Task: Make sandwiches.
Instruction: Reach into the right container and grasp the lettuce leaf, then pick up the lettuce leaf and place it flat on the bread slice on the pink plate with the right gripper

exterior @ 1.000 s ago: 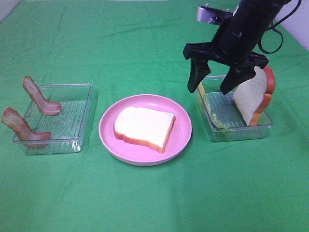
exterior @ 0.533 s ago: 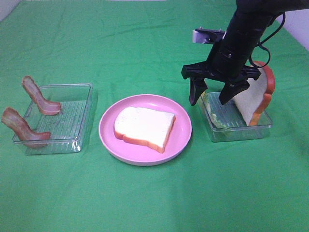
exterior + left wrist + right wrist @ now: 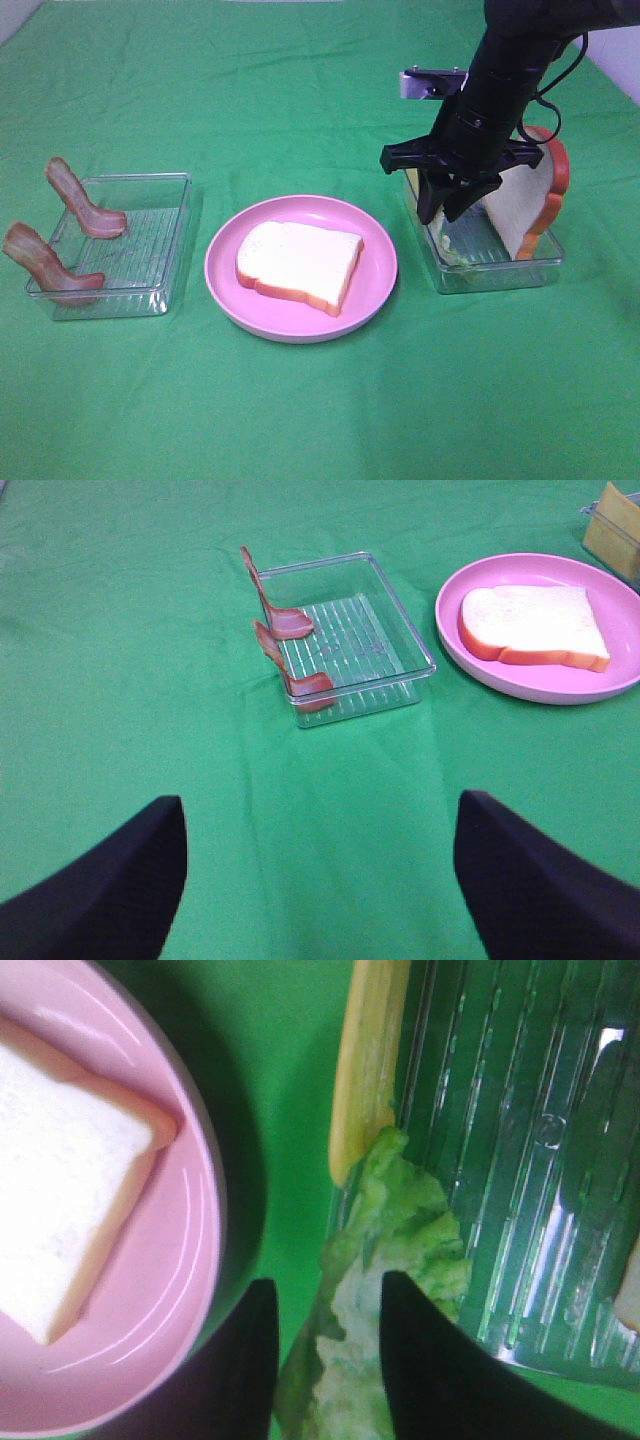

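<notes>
Crowding the clear ribbed right tray (image 3: pixel 500 272) are three things: a yellow cheese slice (image 3: pixel 370 1060) standing on edge along the wall nearest the pink plate (image 3: pixel 382 285), a crumpled lettuce leaf (image 3: pixel 400 1225) slumping against that same wall, and an upright bread slice (image 3: pixel 522 200) leaning at the tray's other end. The right gripper (image 3: pixel 447 208) is reaching down into the tray beside that slice, its arm hiding part of the slice from the high camera. Its jaws are standing narrow, and the leaf's edge is filling the gap between the black fingers (image 3: pixel 430 1360), looking pressed from both sides. A second bread slice (image 3: pixel 300 262) is lying flat on the plate, apart from the gripper. In the left tray (image 3: pixel 150 250), two bacon strips (image 3: pixel 80 200) are leaning over the outer wall. The left gripper (image 3: pixel 320 825) is hovering over bare green cloth (image 3: pixel 300 410) short of that tray, jaws spread wide and holding nothing.
</notes>
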`<state>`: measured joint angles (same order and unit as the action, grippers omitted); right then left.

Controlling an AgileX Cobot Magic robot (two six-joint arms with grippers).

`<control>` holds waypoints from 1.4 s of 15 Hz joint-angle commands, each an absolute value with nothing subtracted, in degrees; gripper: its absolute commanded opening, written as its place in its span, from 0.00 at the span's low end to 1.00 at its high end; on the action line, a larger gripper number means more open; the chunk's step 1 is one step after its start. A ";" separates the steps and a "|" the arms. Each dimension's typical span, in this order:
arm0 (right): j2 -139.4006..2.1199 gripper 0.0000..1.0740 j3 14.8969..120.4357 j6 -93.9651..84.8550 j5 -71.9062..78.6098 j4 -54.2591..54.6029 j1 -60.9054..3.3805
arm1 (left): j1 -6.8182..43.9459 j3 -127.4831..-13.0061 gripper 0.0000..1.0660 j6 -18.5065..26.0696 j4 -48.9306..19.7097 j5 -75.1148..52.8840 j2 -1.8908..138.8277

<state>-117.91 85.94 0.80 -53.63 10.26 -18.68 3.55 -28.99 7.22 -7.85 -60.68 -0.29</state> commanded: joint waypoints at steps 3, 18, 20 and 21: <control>-117.97 0.00 86.12 0.74 -55.29 9.68 -18.74 | 3.84 -28.71 0.66 7.28 -8.08 -59.99 -1.38; -103.19 0.00 95.28 -6.53 -70.65 16.39 -18.79 | 3.84 -28.71 0.66 7.22 -8.08 -59.99 -1.38; -102.96 0.00 94.82 -12.38 -70.53 29.56 -18.79 | 3.84 -28.71 0.66 7.22 -8.08 -59.99 -1.38; -103.02 0.00 93.39 -16.56 -69.56 36.27 -18.79 | 3.84 -28.71 0.66 7.22 -8.08 -59.99 -1.38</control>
<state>-103.13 93.68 -14.78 -69.33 33.80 -18.68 3.55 -28.99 7.22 -7.85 -60.68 -0.29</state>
